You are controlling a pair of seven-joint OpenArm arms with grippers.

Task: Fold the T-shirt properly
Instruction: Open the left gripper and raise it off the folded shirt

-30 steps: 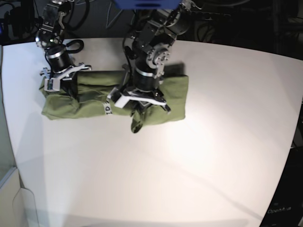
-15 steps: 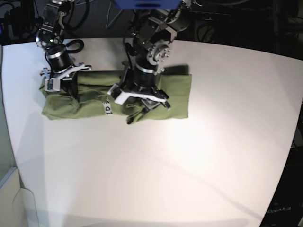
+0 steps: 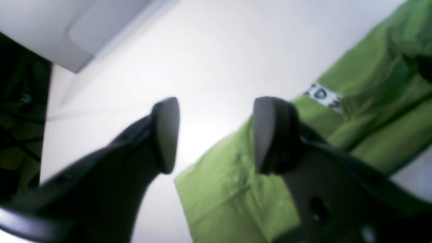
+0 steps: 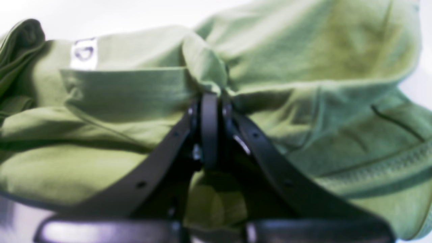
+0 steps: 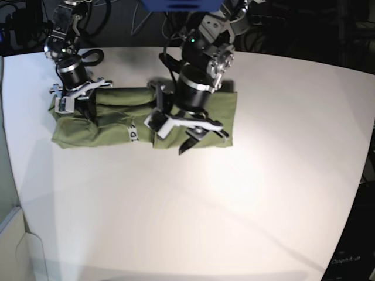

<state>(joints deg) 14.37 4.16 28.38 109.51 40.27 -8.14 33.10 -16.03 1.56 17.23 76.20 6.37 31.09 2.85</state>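
1. The T-shirt (image 5: pixel 111 120) carries a small white label (image 5: pixel 132 134) with dark characters that look like "ID" in the base view; in the left wrist view the label (image 3: pixel 323 96) is blurred and only a "D"-like mark can be made out, and in the right wrist view the label (image 4: pixel 84 53) shows a rounded dark mark that cannot be read.

2. That label sits just to the camera-left of the left gripper (image 5: pixel 176 136) in the base view, and up and to the right of its fingers in its own wrist view.

3. The left gripper (image 3: pixel 216 135) is released: its two dark fingertips stand apart with bare white table (image 3: pixel 209 60) showing between them and nothing in the gap. The T-shirt (image 3: pixel 354 128) lies under and behind its right-hand finger, with the cloth's edge reaching into the space below the gap.

4. The right gripper (image 4: pixel 210 111) is clenched on a pinched ridge of the T-shirt (image 4: pixel 128 91), the fabric bunched up around its closed tips.

5. In the base view the right gripper (image 5: pixel 79 100) stands on the camera-left end of the long folded bundle, and the left gripper hangs over the near edge of the other end.

6. The table (image 5: pixel 234 205) in front of both grippers is white.
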